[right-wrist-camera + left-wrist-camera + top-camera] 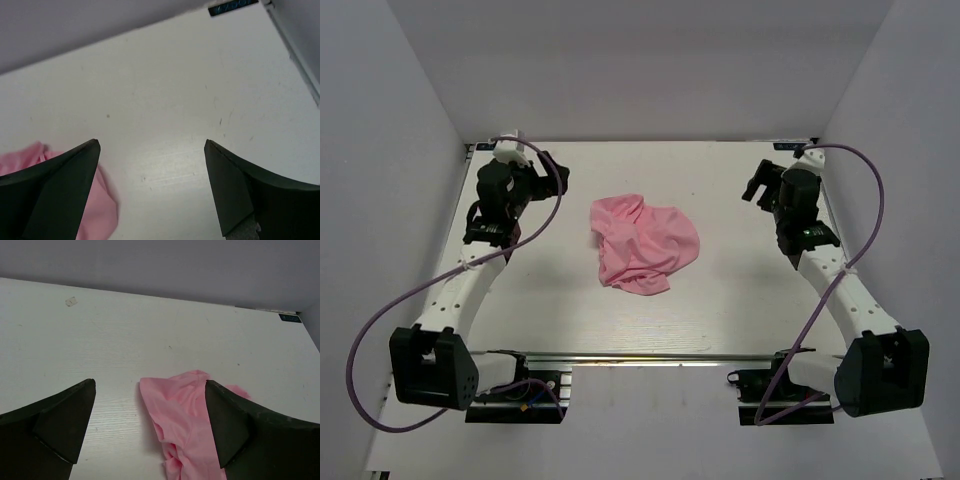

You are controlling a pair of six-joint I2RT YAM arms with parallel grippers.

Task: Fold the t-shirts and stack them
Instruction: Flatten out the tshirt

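A crumpled light pink thin-fabric t-shirt (645, 245) lay unfolded at the centre of the pale wooden desk (720, 320), between the two arms. The left hand (150, 385) and right hand (151, 142) hovered either side of it, fingers spread wide and empty, apparently poised to reach in and flatten it before folding.

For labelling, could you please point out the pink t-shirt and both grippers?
pink t-shirt (645, 245): top view, middle of crumpled cloth.
left gripper (150, 384): left wrist view, midway between fingertips.
right gripper (151, 143): right wrist view, midway between fingertips.
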